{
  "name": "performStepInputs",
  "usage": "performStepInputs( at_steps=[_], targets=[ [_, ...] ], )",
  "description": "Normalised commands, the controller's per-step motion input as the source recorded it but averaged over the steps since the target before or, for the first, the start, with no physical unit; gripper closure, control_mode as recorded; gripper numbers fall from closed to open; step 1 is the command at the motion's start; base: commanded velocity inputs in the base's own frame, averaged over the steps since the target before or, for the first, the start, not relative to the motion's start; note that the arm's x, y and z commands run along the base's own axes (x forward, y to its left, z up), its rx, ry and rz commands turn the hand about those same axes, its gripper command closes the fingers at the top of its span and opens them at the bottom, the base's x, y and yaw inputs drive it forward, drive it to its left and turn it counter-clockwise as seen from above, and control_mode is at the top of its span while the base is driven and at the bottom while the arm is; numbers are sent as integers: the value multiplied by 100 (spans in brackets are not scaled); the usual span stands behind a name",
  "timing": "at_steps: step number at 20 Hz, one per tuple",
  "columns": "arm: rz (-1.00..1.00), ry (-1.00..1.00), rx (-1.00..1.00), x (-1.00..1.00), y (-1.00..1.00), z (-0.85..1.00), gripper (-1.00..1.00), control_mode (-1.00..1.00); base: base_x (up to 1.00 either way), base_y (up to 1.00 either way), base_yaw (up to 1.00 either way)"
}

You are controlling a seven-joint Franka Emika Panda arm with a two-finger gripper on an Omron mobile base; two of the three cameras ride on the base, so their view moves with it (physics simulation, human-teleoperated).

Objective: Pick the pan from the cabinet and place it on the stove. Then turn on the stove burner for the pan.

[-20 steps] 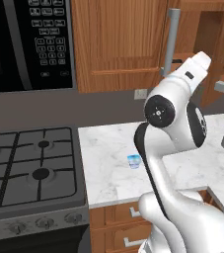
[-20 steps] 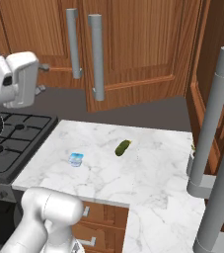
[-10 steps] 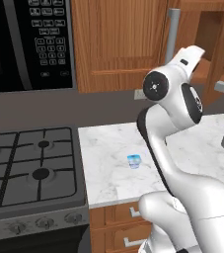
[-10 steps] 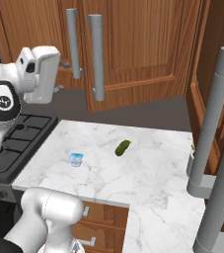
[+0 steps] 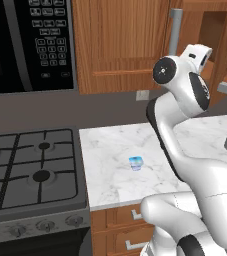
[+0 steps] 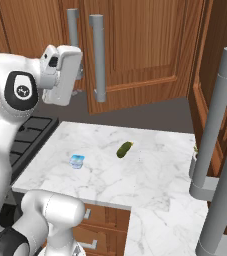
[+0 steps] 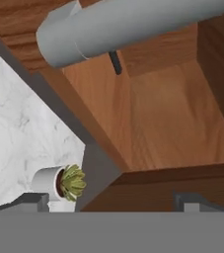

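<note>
Two dark fingertips [image 7: 34,201] of the tool sit spread wide – open, holding nothing – facing the open cabinet [image 7: 172,123]. A thin black pan handle [image 7: 115,63] pokes out behind its grey bar handle [image 7: 133,24]. Stove [image 5: 30,170] stays bare but for a kettle, left of the marble surface [image 5: 115,150].

Arm swung further right and up since a second ago. In left base view, hand moved slightly up beside the open cabinet. In right base view, hand shifted from far left edge to just beside left door handle [image 6: 73,40].
</note>
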Motion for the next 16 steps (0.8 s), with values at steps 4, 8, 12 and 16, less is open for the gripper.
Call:
performStepInputs(
  at_steps=[4, 8, 12, 16],
  targets=[
    [-9, 8, 0, -2, -51, -14, -100, -100, 0, 0, 0],
    [-10, 2, 0, -24, -58, -11, -100, -100, 0, 0, 0],
    [-10, 0, 0, -29, -61, -7, -100, -100, 0, 0, 0],
    [-10, 0, 0, -29, -70, -2, -100, -100, 0, 0, 0]
  ],
)
